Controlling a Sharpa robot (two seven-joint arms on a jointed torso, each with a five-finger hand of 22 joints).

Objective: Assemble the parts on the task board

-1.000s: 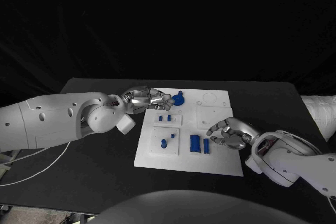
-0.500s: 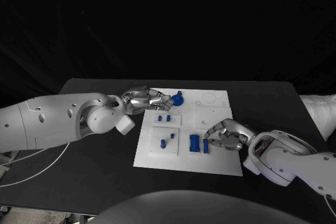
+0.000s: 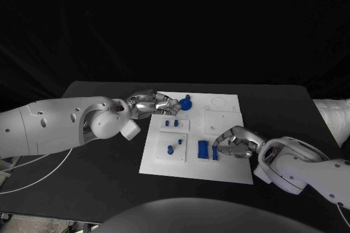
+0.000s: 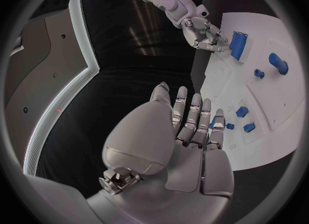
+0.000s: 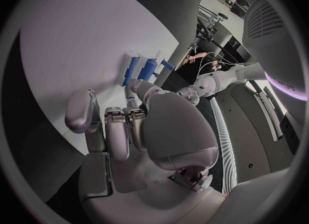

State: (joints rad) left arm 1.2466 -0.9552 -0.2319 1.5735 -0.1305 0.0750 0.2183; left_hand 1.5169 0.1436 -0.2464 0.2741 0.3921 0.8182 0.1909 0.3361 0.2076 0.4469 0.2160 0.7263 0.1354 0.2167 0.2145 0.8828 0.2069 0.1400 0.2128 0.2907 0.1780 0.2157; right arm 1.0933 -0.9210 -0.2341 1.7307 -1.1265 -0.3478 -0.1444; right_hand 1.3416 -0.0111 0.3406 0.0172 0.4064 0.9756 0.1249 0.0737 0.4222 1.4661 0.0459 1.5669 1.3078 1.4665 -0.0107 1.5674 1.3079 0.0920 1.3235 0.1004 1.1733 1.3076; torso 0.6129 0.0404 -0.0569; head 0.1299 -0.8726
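The right hand (image 3: 234,141), fingers curled over the narrow blue bar (image 3: 214,151) lying on the board (image 3: 191,167) but not clearly gripping it, could nudge it askew against the wider block (image 3: 203,148), while the empty left hand (image 3: 155,104) hovers near the knob (image 3: 186,103).

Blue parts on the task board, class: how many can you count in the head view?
7: a round knob beside the left hand; two pegs nearer the robot; a stud and a longer piece nearer still; two long blocks by the right hand. Hands may hide more.
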